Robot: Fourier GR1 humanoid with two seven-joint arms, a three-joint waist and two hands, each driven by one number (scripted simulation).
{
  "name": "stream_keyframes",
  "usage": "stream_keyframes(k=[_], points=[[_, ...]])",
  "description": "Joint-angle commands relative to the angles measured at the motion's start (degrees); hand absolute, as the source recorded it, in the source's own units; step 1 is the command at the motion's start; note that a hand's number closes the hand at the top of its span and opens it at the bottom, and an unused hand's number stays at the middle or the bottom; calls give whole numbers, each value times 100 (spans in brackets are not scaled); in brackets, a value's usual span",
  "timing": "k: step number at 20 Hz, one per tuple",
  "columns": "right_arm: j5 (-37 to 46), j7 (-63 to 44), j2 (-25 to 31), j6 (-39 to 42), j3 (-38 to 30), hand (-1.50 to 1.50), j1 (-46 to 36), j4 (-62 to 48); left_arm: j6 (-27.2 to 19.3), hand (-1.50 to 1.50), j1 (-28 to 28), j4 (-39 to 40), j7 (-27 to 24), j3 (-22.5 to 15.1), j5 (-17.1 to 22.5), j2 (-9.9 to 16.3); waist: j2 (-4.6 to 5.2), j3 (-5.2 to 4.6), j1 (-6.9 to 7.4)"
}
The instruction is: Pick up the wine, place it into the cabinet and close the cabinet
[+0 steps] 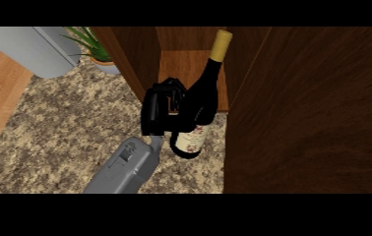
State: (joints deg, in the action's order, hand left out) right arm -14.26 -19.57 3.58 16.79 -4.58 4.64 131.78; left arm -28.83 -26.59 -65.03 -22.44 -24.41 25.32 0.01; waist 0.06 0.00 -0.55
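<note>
My hand [161, 109] is curled round the wine bottle [202, 100], fingers wrapped about its dark body just above the label, so the pick-up looks done: the bottle is off the counter [65, 127], tilted, with its yellow-capped neck pointing up and away into the open cabinet [189, 65]. Which of my 2 hands this is I cannot tell for sure; only 1 forearm shows, rising from the lower edge left of centre, and no other hand is in view.

The bottle is not yet inside. Its neck and shoulder sit over the lighter wooden floor of the cabinet, while its base hangs over the speckled counter just in front of the opening. So I judge 2 steps are left: set the bottle down inside, then shut the door.

Room is tight. The opening is narrow, walled by a dark panel on the left, touching or just beside my knuckles, and by the broad dark door [298, 112] on the right, just beside the bottle. I would go straight in, keeping the bottle between them. Left of the cabinet stand a potted plant [96, 48] and a grey appliance [40, 50], well apart from my path.
</note>
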Motion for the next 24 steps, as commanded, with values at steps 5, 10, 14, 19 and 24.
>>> stream_keyframes(k=[5,10,14,19,24], points=[[-59,22,140,14,-189,-150,-447,-504,102,150,-230,1046,-691,-87,691,-1,9,-2,-2],[-67,-64,76,-33,-116,-150,-268,-208,379,150,-79,1283,-972,17,873,-1,1,-2,9],[-88,-138,-8,18,41,-150,100,192,600,150,-203,1629,-1550,-98,1605,-1,4,-3,-32],[-171,-64,43,73,-50,-150,-47,-18,1153,150,-991,2950,-1814,79,2243,-1,30,-6,-106],[50,428,-27,196,-115,-150,-144,-670,1028,150,-1223,3030,-1932,-316,2529,-1,25,-3,-77]])
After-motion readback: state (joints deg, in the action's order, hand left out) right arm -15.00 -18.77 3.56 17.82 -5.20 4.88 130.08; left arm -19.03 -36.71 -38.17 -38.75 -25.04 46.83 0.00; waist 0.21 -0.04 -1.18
